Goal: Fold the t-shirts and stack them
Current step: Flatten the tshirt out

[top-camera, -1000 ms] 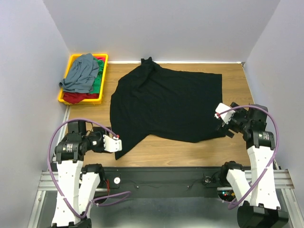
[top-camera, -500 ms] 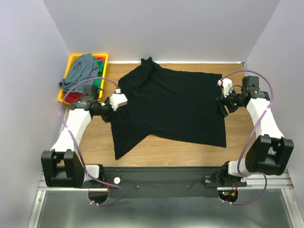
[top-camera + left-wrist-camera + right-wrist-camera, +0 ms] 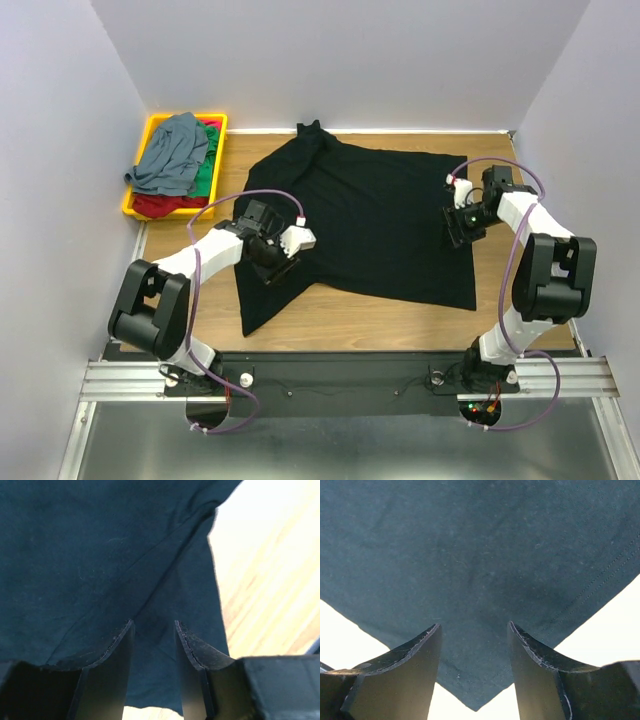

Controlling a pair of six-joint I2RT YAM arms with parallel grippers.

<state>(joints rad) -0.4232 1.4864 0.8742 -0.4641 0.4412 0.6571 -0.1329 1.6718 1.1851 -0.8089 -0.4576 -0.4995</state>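
Here, a large all-black cloth t-shirt lies spread open on the wooden desk, its long axis running roughly left to right. The collar points toward the far left, the straight hem lies along the right side, and a narrow flap of cloth trails toward the near left edge. The left gripper stands over the shirt's left part, close to where that flap leaves the body. Its fingers are a narrow gap apart, and a crease in the black cloth runs toward the gap, with bare desk showing beside the shirt's edge in the left wrist view. The right gripper sits at the shirt's right edge with its fingers set wider. A stitched corner of the shirt shows between and just beyond them, and whether they touch the cloth cannot be told. At the far left corner of the desk, close to the left arm, a yellow plastic tray holds the other shirts in a loose heap. A slate grey-blue t-shirt is draped on top, a green t-shirt lies beside it, and a red t-shirt is beneath.
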